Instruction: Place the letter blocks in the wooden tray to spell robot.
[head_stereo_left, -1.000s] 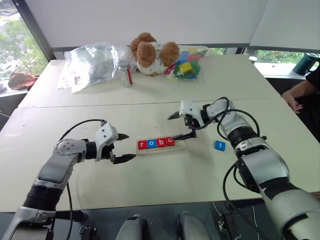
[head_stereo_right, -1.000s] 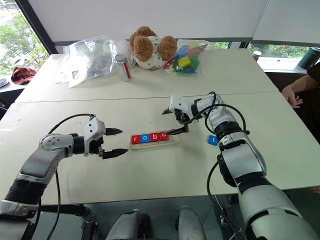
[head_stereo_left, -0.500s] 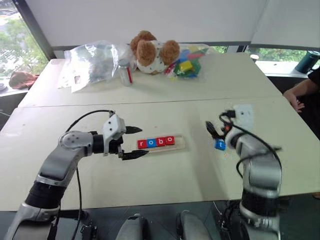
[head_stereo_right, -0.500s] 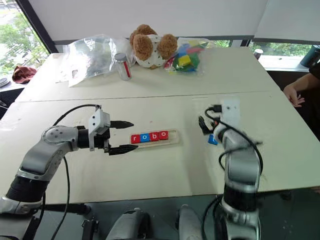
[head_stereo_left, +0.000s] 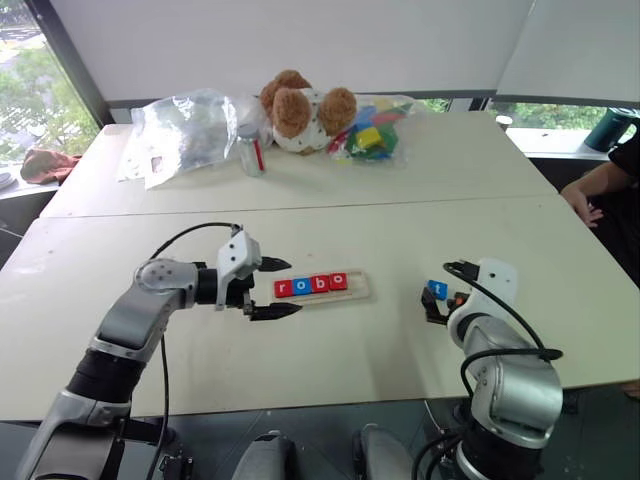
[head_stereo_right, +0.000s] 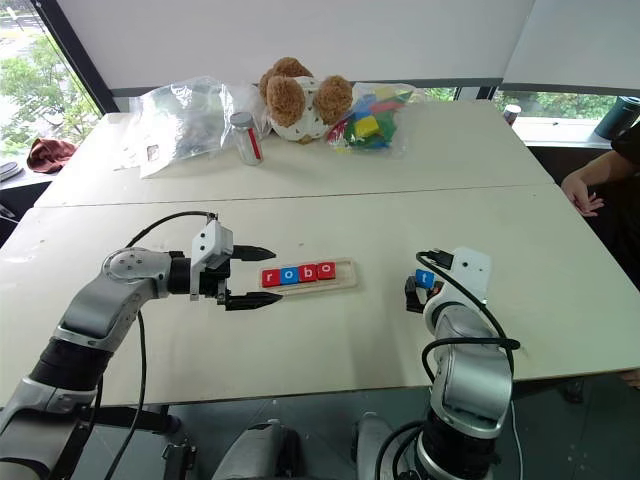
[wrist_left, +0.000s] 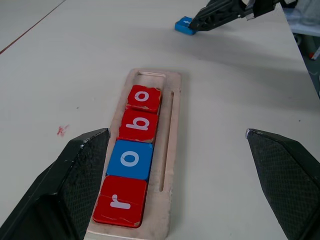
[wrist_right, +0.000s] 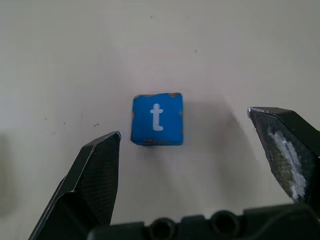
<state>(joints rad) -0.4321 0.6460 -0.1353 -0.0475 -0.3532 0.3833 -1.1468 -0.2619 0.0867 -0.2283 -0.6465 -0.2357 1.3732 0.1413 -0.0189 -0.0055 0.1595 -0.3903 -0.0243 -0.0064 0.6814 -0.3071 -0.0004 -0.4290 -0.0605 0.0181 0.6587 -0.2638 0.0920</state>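
With my right end effector (wrist_right: 187, 165) spread wide and empty over the blue t block (wrist_right: 157, 119) on the bench (head_stereo_left: 400, 240), I should descend squarely, pinch its sides, then carry it to the wooden tray's (wrist_left: 172, 150) empty end slot

Head stereo pair high over the table (head_stereo_left: 400, 230); wrist views low and close, both sharing the t block (wrist_right: 156, 119).

Four blocks sit in a row in the tray (wrist_left: 172, 150), flat, letters up: red r (wrist_left: 121, 201), blue o (wrist_left: 130, 159), red b (wrist_left: 138, 125), red o (wrist_left: 144, 98). The end slot is bare. Blue t (wrist_right: 156, 119) lies flat on the table, well apart.
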